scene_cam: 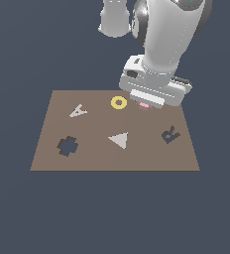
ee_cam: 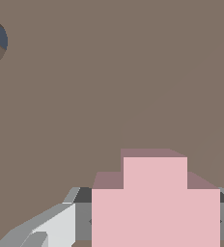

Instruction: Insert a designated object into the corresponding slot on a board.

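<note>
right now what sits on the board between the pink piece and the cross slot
In the exterior view, the yellow ring, letter A and grey triangle flank that path; the direct line looks bare.

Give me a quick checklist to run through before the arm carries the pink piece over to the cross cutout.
1. Pink piece between the fingers: ok.
2. Gripper closed firmly on it: cannot tell.
3. Piece lifted off the board: cannot tell.
4. Cross slot empty: ok.
5. Path past yellow ring and grey triangle needs height: cannot tell.
6. Piece rotation matches slot: cannot tell.
</note>
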Robot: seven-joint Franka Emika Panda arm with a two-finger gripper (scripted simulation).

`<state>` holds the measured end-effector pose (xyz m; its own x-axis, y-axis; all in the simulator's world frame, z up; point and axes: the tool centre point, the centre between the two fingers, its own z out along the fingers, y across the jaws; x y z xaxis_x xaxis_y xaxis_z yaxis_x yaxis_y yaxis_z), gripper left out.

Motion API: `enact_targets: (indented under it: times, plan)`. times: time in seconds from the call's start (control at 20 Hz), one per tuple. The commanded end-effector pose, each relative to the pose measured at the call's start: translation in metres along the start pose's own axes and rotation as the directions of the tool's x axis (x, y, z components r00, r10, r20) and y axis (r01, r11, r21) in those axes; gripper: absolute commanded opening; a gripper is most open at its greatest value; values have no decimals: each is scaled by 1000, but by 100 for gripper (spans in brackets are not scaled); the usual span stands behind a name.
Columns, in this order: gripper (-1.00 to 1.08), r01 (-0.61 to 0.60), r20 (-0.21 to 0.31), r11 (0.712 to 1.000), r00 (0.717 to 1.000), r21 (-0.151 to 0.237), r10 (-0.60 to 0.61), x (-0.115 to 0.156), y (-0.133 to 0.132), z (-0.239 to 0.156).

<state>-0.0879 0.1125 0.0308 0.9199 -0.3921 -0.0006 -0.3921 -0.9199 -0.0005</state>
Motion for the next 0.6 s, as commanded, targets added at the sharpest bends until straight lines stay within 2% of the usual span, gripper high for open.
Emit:
enact_targets:
  times: [0.0,0.3,0.55]
  plan:
    - [-100,-15,-1,1000,1000,0,15,4,0,0]
    - [-100,-103,-1,995,995,1,103,24,-2,-1]
    - [-100,-225,-1,974,974,1,225,52,-2,-2]
